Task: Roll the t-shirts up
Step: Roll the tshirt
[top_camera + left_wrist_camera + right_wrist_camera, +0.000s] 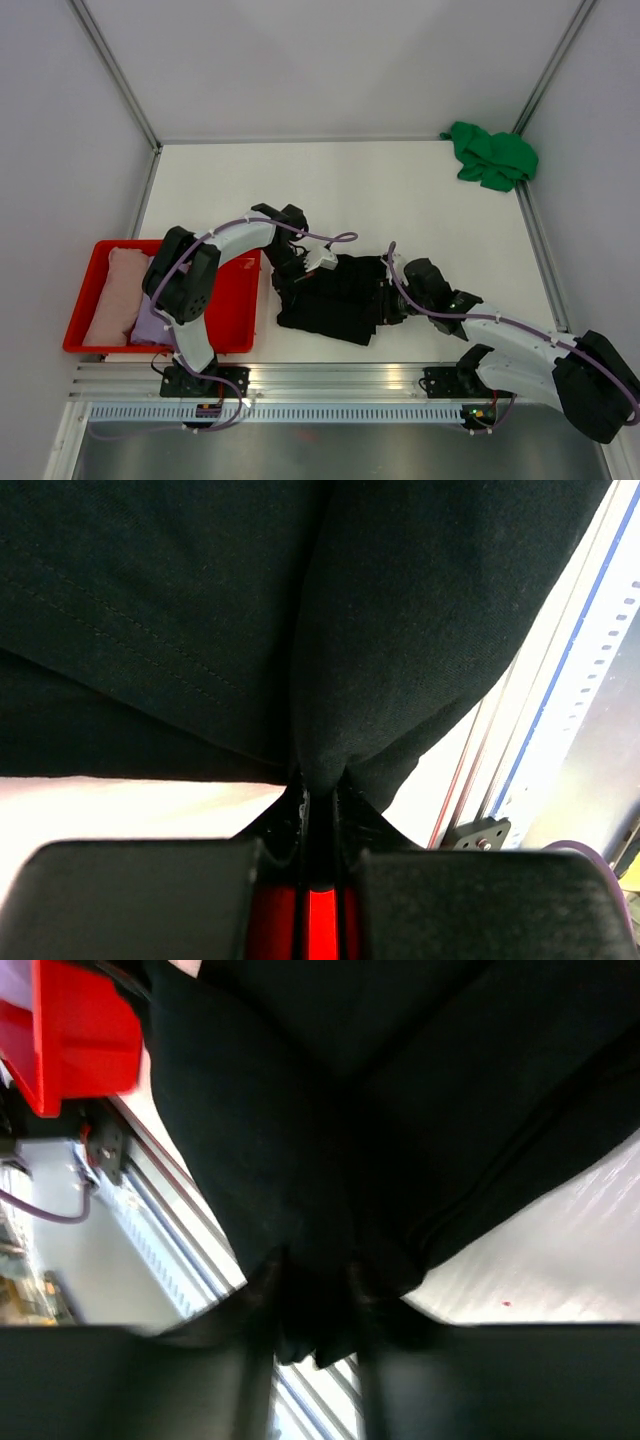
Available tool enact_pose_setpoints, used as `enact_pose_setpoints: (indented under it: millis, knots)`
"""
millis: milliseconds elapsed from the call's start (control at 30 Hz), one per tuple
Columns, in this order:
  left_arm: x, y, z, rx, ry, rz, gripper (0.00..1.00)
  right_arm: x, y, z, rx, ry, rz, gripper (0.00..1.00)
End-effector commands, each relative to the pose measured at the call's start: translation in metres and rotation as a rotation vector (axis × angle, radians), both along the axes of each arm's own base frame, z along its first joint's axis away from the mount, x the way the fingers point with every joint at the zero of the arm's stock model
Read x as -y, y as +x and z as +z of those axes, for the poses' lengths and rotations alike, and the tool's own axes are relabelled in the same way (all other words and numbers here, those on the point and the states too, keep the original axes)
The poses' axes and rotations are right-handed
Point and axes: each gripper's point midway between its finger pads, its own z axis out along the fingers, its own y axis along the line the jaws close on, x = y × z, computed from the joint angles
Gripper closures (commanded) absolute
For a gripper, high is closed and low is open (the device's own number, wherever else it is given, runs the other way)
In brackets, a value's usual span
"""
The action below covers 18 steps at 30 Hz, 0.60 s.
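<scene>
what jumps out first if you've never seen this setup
The black t-shirt lies bunched at the near middle of the top view, pinched from either side by the left gripper and the right gripper. Next comes the bright green t-shirt, crumpled in the far right corner. At near left, the red tray holds a pink t-shirt and a lilac t-shirt.

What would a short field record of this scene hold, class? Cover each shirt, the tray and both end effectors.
black shirt: loosely folded, near centre
left end effector: shut on black shirt, left side
right end effector: shut on black shirt, right side
green shirt: bunched, far right corner
tray: red, near left
pink shirt: in tray
lilac shirt: in tray, beside pink shirt
</scene>
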Motion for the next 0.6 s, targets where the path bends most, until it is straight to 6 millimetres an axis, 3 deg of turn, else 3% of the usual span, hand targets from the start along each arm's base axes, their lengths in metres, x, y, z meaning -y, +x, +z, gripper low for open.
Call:
enact_pose_setpoints:
  millis: [0,67,133,167,233,300,400,467,500,567]
  knots:
    - [-0.001,0.006,0.002,0.009,0.016,0.014,0.89,-0.008,0.003,-0.003,-0.044,0.064,-0.054,0.84]
    - [-0.002,0.010,0.003,0.022,0.026,0.021,0.78,-0.009,0.003,-0.009,-0.098,0.059,-0.080,0.99]
    - [-0.003,0.020,0.011,0.060,0.031,0.046,0.65,-0.009,0.007,-0.011,-0.137,0.054,-0.109,1.00]
    - [-0.003,0.024,0.016,0.082,0.030,0.050,0.52,-0.009,0.009,-0.010,-0.177,0.063,-0.144,1.00]
    - [0.000,0.042,0.036,0.195,0.008,0.060,0.43,-0.004,0.018,-0.011,-0.239,0.081,-0.212,1.00]
    - [0.004,0.063,0.055,0.328,-0.025,0.082,0.39,0.001,0.028,-0.009,-0.286,0.113,-0.283,1.00]
    - [0.012,0.079,0.093,0.483,-0.083,0.134,0.36,0.004,0.038,-0.004,-0.310,0.129,-0.343,1.00]
    - [0.023,0.069,0.111,0.562,-0.115,0.074,0.36,0.004,0.042,-0.001,-0.316,0.140,-0.360,1.00]
    - [0.018,0.064,0.103,0.600,-0.075,0.029,0.36,0.006,0.044,-0.001,-0.318,0.142,-0.371,1.00]
    - [0.027,0.045,0.106,0.681,-0.097,-0.070,0.36,0.007,0.045,-0.005,-0.335,0.139,-0.385,1.00]
